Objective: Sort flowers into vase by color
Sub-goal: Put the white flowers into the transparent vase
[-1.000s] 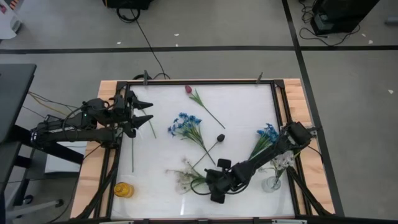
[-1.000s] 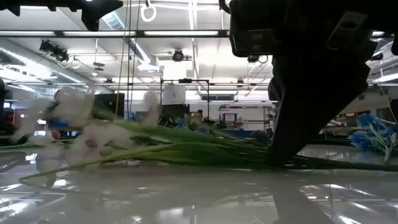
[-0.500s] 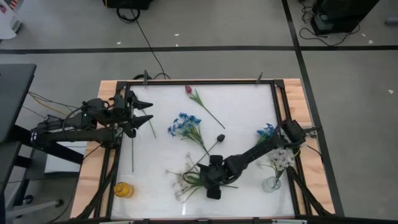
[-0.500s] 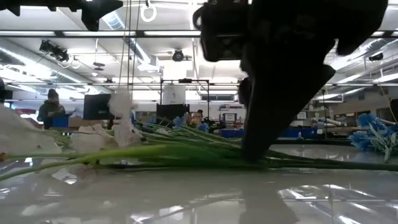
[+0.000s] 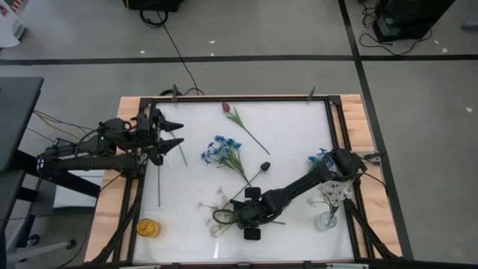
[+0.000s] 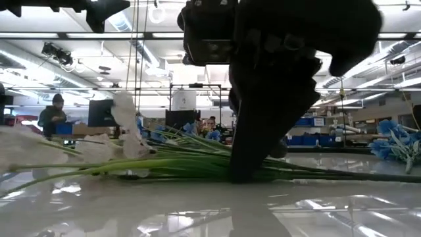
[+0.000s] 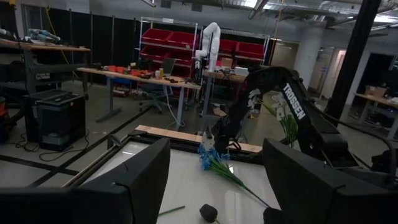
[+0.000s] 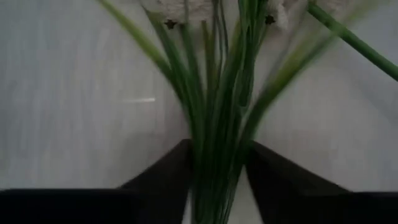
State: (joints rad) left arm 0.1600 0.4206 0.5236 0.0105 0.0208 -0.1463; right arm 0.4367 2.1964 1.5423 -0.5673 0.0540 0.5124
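Right tool (image 5: 237,217) low over the near middle of the white bench (image 5: 291,127), its fingers (image 8: 161,180) either side of the green stems of the white spray (image 5: 219,210), which lies flat on the bench; whether pinching or merely straddling, cannot tell. Left tool (image 5: 176,134) spread wide, hanging over the far left corner, holding nothing. Blue bunch (image 5: 222,150) and blackish bud (image 5: 264,166) mid-bench, red tulip (image 5: 226,108) near the far edge. White sprigs in a glass vase (image 5: 327,219) at the near right; a yellow vase (image 5: 148,228) near left.
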